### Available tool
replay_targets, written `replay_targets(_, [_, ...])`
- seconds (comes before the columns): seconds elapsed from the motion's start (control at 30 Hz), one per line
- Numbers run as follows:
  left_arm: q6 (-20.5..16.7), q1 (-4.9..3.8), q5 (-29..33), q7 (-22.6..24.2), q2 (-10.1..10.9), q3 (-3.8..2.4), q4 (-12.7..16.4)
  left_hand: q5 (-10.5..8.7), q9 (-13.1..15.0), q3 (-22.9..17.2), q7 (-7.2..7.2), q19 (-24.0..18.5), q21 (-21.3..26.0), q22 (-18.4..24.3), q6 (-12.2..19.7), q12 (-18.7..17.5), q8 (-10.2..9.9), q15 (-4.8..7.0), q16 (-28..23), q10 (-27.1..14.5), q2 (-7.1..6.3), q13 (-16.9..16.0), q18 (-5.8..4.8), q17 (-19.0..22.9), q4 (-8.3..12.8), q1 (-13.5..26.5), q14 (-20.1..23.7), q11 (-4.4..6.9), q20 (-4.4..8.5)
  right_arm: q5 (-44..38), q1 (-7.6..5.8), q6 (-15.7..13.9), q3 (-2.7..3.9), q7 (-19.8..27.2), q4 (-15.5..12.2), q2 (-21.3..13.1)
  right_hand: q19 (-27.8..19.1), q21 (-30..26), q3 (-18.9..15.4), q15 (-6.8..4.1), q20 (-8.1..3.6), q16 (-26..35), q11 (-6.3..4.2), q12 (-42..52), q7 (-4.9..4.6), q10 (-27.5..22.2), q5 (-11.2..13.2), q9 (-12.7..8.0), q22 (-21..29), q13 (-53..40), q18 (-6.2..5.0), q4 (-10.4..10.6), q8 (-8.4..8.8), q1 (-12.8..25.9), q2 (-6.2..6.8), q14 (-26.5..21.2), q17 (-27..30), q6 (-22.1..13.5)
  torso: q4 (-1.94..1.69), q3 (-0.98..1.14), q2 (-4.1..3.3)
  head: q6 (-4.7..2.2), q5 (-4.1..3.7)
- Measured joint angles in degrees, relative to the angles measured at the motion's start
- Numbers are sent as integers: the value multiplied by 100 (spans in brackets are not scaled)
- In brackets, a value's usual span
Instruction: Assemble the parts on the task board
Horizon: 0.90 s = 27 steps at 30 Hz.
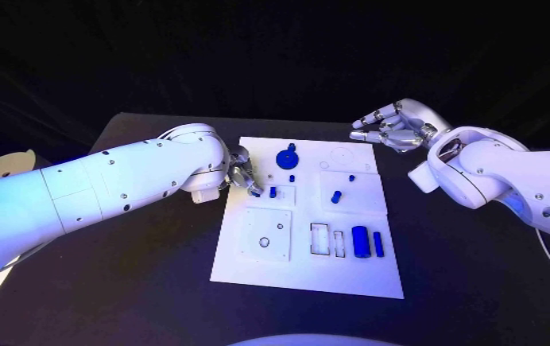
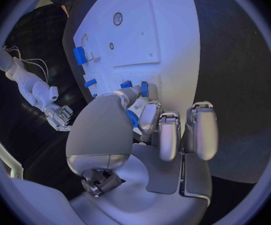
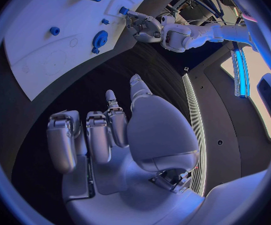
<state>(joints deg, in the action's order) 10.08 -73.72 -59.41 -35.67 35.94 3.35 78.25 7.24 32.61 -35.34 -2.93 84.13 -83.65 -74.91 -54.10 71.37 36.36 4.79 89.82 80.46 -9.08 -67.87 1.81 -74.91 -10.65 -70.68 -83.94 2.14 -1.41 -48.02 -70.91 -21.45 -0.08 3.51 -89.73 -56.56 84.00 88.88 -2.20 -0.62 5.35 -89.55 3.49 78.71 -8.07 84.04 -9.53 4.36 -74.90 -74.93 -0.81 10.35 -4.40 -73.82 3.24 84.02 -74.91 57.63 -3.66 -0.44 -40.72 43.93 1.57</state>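
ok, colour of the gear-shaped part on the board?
Blue. The gear-shaped part stands out against the white task board best in the head view.

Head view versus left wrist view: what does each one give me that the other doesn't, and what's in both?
Head view: the whole blue gear at the board's far edge. Left wrist view: a small blue piece pinched in the left robot hand. Both: the white board, and the right robot hand, holding nothing, off the board.
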Motion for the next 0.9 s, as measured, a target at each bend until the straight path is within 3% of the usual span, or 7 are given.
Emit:
replay_targets(0.23, [44,-5,-23,-9,-49,0,-47,30,-3,57,-3,0,0,0,-17,31,43,0,0,31,-43,-52,0,0,61,43,0,29,0,-1,0,-1,0,5,-7,3,0,0,-42,0,0,0,0,0,0,0,0,0,-5,0,0,6,0,0,0,0,0,0,-1,0,-1,8,8])
replay_targets(0.37, [88,-10,-34,-19,-86,0,-93,-33,-17,-49,11,0,0,0,-45,71,63,6,0,47,-96,-80,0,0,339,203,-6,27,0,-1,0,-3,0,10,-13,3,0,0,-42,0,0,0,0,0,0,0,0,0,-5,0,0,7,0,0,0,0,0,0,-1,3,-1,13,14])
replay_targets(0.5, [134,-17,-41,-27,-113,0,-130,-33,-46,-15,20,-20,0,0,-38,118,69,44,0,78,-75,-129,0,0,458,287,-4,56,20,-1,0,-3,0,11,-18,2,0,0,-42,0,0,0,0,0,0,0,0,2,-4,0,0,6,0,0,0,0,1,0,-1,3,-1,17,17])
replay_targets(0.9, [192,-19,-72,-54,-163,2,-198,-32,-127,353,171,1,-68,1,-233,251,85,45,0,132,-13,-291,0,1,265,505,-3,89,42,-3,0,-1,0,12,-23,-6,0,-23,-42,0,0,0,0,0,0,0,0,4,-3,0,0,6,0,0,0,0,-2,0,3,1,-1,26,13])
